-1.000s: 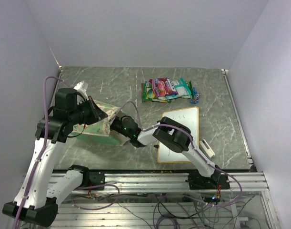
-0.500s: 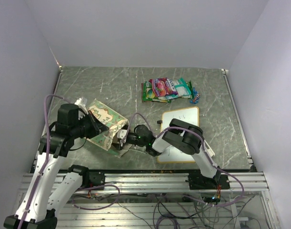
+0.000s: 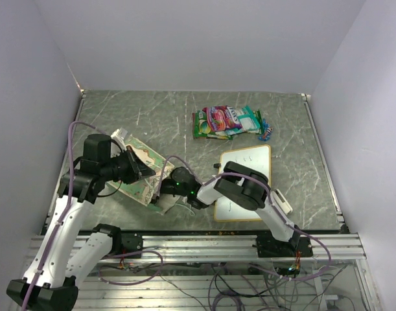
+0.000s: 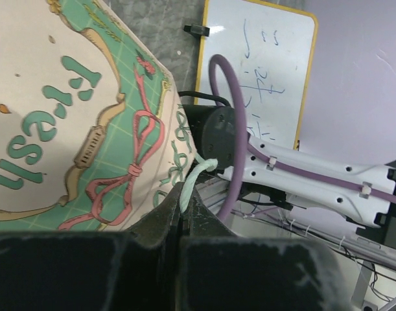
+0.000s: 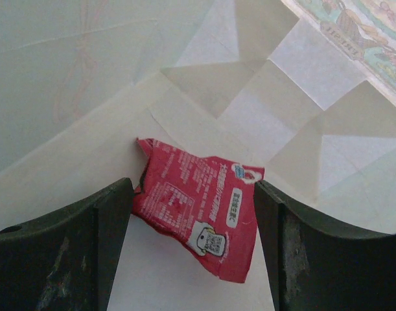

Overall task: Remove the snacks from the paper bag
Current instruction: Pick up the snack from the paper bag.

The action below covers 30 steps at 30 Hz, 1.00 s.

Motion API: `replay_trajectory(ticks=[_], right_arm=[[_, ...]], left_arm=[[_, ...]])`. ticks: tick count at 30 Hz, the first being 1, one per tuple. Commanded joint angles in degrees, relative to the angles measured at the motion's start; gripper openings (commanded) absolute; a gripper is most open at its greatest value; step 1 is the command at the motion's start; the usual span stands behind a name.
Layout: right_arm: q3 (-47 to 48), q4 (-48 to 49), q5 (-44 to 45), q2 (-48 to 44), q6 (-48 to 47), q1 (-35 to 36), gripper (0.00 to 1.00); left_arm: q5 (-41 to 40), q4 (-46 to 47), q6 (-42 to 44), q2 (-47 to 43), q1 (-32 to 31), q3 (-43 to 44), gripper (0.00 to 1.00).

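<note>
The paper bag [image 3: 144,173] lies tilted at the table's left, its green patterned panel [image 4: 68,129] facing up. My left gripper [image 4: 179,208] is shut on the bag's pale string handle [image 4: 192,181] and holds that edge up. My right gripper [image 5: 192,217] is open inside the bag, against its cream inner wall [image 5: 87,78]. A red snack packet [image 5: 198,210] lies between its fingers, close to both pads. In the top view the right gripper [image 3: 165,196] is at the bag's near mouth. A pile of snacks [image 3: 227,122] lies on the far table.
A whiteboard [image 3: 245,173] with writing lies to the right of the bag, under the right arm, and also shows in the left wrist view [image 4: 269,65]. A small white eraser [image 3: 283,202] lies by its right edge. The table's front rail [image 3: 198,243] is close in front of the bag.
The left arm has turned the bag so the green panel shows and shifted it nearer. The right gripper has moved toward the front edge with the bag's mouth.
</note>
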Motion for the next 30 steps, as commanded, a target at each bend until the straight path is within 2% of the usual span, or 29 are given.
replay_trajectory(ticks=[1,7,9,15,18,21,25,30], right_arm=[[2.48,0.81,-2.80,1.81,2.25,0.15,0.76],[5.70,2.04,-4.24,4.87,11.27,1.31,0.82],[7.34,-0.27,-1.55,6.26,13.26,1.40,0.85],[9.07,-6.98,10.30,7.73,17.77,1.26,0.84],[10.60,-13.06,15.66,8.34,18.15,1.25,0.75],[9.19,-13.14,17.00,8.01,17.23,1.19,0.66],[8.10,-14.91,18.54,7.04,16.85,1.14,0.47],[4.16,-11.56,18.37,4.37,15.95,1.21,0.22]], left_arm=[[3.14,2.92,0.30,-1.30,-0.37,1.04,0.07],[2.94,2.41,1.67,-0.36,-0.37,1.39,0.07],[2.86,2.12,2.10,-0.04,-0.37,1.92,0.07],[2.30,1.65,2.03,-0.41,-0.37,2.24,0.07],[0.89,1.42,1.79,-1.21,-0.37,2.03,0.07],[-0.16,0.73,2.00,-1.72,-0.37,2.39,0.07],[-1.83,-1.11,2.71,-1.36,-0.37,3.02,0.07],[-5.28,-2.93,2.82,-1.72,-0.37,3.70,0.07]])
